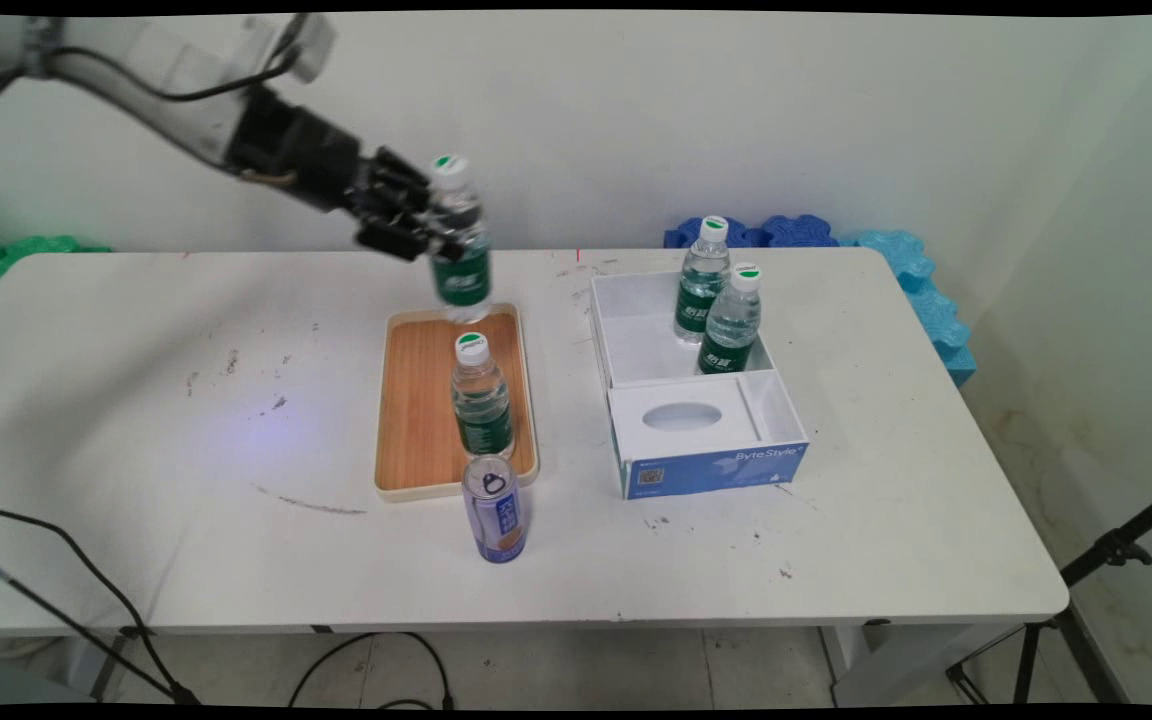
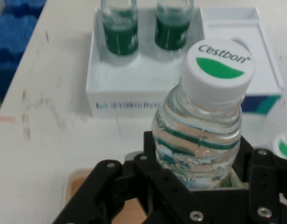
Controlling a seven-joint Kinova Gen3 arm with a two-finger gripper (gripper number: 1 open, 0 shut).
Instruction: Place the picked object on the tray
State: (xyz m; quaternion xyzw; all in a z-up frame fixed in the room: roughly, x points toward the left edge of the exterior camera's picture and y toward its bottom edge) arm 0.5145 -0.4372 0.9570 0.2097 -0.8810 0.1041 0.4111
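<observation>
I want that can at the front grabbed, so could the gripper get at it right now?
Probably not yet: the gripper is shut on a water bottle above the tray. The can itself stands unobstructed.

Setting: a robot test room or lab, not a home. Evidence: a plain white wall filled the upper frame; a scuffed, marked white table took the centre; blue foam mats were stacked at upper right and green foam mats at the left edge; black cables trailed to the tiled floor at lower left; a black stand leg crossed the lower right corner.
</observation>
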